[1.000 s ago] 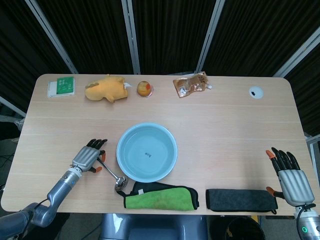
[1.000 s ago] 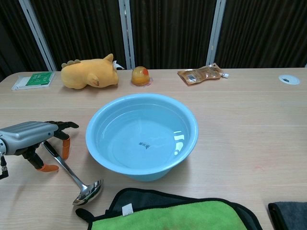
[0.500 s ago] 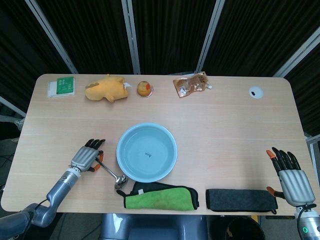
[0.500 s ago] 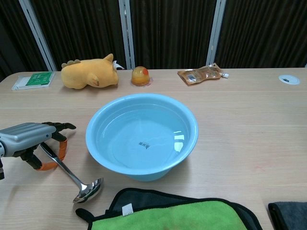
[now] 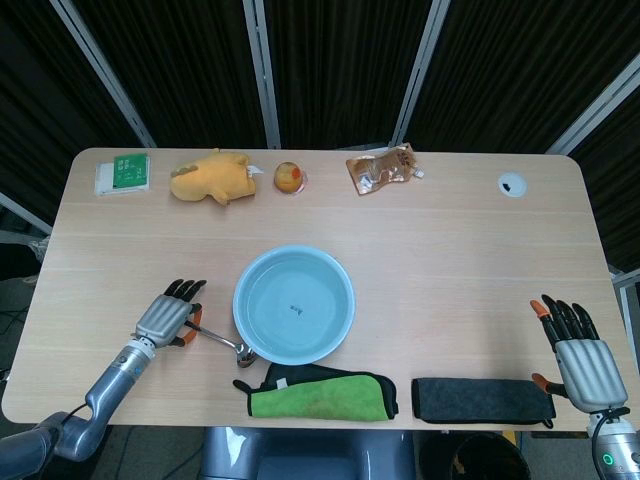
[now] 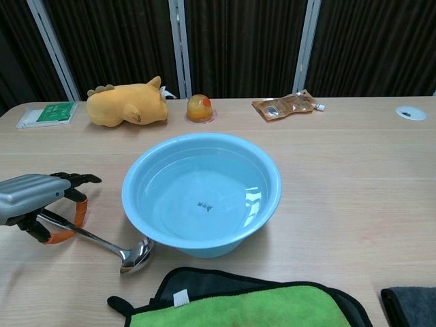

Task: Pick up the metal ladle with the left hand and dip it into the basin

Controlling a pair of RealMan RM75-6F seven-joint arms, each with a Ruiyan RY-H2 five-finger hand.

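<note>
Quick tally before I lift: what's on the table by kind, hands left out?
Ladles: 1, metal ladle
Basins: 1, blue basin
Cloths: 2, green cloth, dark grey cloth
Plush toys: 1, yellow plush
Packets: 2, green packet, brown pouch
Jelly cups: 1, orange cup
Total: 8

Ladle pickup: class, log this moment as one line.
left hand holds ladle | bowl end beside basin, not dipped | right hand idle, open
</note>
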